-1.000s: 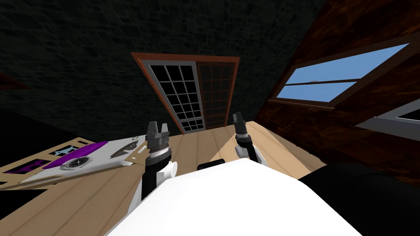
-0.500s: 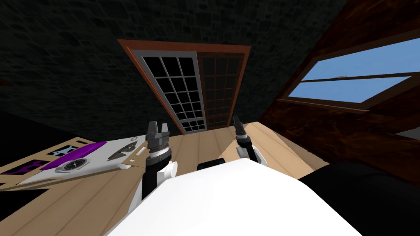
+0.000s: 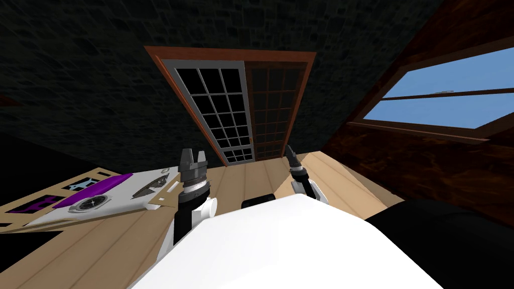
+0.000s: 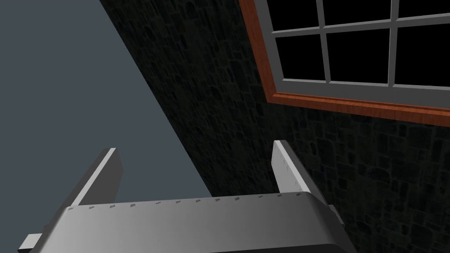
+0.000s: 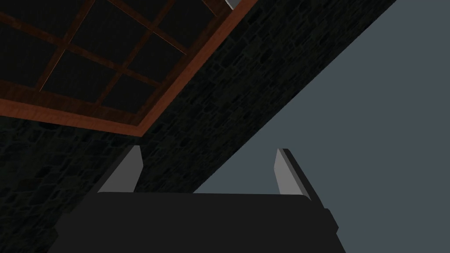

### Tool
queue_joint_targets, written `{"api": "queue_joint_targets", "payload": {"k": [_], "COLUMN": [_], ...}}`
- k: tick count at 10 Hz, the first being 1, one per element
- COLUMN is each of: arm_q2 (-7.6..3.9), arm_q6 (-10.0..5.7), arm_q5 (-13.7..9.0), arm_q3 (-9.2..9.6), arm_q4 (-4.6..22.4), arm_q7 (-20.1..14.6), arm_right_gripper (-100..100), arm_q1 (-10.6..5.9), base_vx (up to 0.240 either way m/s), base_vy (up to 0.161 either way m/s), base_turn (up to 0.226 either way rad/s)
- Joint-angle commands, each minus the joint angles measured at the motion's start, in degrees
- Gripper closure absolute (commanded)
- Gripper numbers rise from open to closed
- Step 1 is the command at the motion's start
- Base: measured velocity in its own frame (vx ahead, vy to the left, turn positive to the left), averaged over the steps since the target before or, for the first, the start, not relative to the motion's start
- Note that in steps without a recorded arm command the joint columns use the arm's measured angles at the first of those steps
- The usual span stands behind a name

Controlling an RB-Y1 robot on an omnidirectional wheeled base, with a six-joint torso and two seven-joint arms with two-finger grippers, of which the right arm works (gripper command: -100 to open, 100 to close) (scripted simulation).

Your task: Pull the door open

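Approach comes first: door (image 3: 248, 105) stands ahead in the dark stone wall (image 3: 100, 75), well apart from both arms. Both the left claw (image 3: 193, 158) and right claw (image 3: 289, 151) are spread, holding nothing. Its grey leaf (image 3: 223, 110) meets the brown leaf (image 3: 273, 110) at mid-frame, the likely grip spot, though detail there is too small to tell. Best roll closer, squared to that seam, then raise one claw before pulling back.

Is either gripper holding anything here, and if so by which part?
Nothing is held: left gripper and right gripper are open and empty, short of the door.
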Motion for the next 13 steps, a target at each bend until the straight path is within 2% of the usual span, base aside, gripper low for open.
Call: {"api": "queue_joint_targets", "payload": {"k": [1, 13], "arm_q2": [-0.03, -0.62], "arm_q6": [-0.46, -3.70], "arm_q5": [0.46, 4.03], "arm_q3": [-0.60, -6.83], "arm_q4": [1.72, 14.83], "arm_q7": [1.28, 11.35], "arm_right_gripper": [-100, -100], "arm_q1": [-0.31, -1.12], "base_vx": [0.105, 0.120], "base_vy": [0.030, 0.034], "base_turn": [0.029, 0.045]}}
